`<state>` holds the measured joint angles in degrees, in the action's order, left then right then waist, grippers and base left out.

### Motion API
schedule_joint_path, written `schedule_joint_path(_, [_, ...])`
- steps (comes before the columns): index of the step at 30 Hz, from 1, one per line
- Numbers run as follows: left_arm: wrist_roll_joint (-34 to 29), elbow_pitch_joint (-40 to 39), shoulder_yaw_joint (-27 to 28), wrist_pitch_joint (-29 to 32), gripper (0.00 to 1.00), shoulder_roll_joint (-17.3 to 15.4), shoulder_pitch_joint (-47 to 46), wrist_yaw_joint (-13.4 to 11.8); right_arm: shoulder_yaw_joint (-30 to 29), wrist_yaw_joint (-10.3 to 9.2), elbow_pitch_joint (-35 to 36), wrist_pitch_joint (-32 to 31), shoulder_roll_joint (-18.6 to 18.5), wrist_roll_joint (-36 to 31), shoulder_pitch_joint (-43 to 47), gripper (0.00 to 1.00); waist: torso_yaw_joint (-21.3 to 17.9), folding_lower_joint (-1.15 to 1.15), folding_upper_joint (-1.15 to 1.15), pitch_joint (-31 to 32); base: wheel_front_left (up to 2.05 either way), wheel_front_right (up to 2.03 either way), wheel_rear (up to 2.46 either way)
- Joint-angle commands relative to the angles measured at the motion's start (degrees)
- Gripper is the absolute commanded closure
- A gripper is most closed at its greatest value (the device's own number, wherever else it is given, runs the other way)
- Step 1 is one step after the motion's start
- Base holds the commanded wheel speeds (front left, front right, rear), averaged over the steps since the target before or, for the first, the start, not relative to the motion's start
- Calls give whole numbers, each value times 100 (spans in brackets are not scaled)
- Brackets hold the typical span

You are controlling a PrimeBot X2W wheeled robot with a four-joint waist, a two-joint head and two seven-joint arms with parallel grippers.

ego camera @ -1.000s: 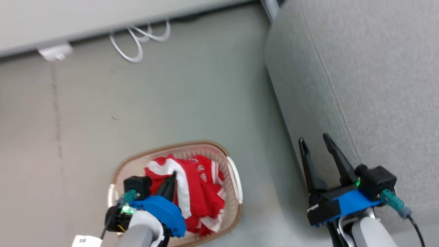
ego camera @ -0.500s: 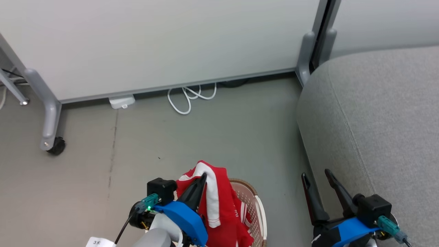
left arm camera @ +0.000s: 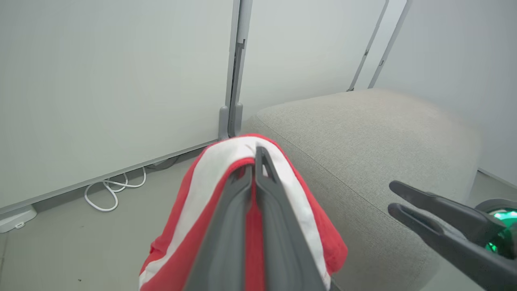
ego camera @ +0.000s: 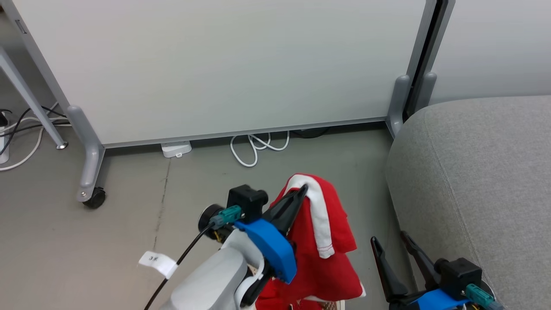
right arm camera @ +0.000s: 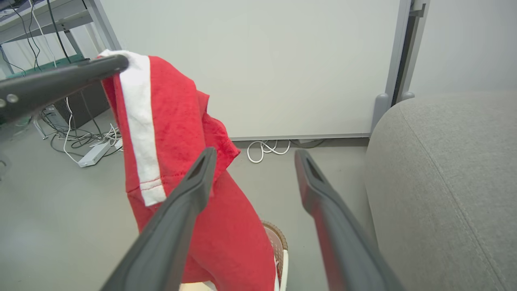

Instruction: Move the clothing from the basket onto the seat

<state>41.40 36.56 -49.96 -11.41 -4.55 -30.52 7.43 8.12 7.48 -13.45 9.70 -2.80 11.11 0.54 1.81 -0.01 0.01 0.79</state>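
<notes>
My left gripper (ego camera: 303,189) is shut on a red garment of the clothing (ego camera: 327,241) with a white stripe, which hangs from the fingertips above the floor. In the left wrist view the shut fingers (left arm camera: 242,210) pinch the striped fold of the clothing (left arm camera: 194,210), with the light-grey seat (left arm camera: 363,137) beyond. The basket (right arm camera: 278,240) peeks out below the hanging clothing (right arm camera: 173,121). My right gripper (ego camera: 389,237) stands open and empty beside the seat (ego camera: 473,181), right of the garment. The right wrist view has the right gripper (right arm camera: 255,154) open, with the left gripper (right arm camera: 121,62) at its upper left.
A white partition panel (ego camera: 215,64) on grey castor legs (ego camera: 92,172) stands across the back. A coiled white cable (ego camera: 254,150) and a white adapter (ego camera: 175,149) lie at its foot. More cables (right arm camera: 80,141) lie on the grey floor to the left.
The head camera has tilted up, so the basket has slid down to the bottom edge. My left gripper has lifted the red garment up out of the basket. The right gripper stays open.
</notes>
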Motion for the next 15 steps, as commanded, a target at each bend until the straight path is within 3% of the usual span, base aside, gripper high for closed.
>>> schedule_joint_path(1, [53, -27, -35, 8, 100, 25, -161, 8, 27, 4, 45, -22, -16, -40, 107, 0, 8, 1, -1, 15, 0, 0, 0])
schedule_joint_path(15, [468, 64, -546, 78, 100, 169, -1267, 8, 234, 3, 207, -221, -16, -95, 88, 0, 32, 1, -1, 30, 0, 0, 0])
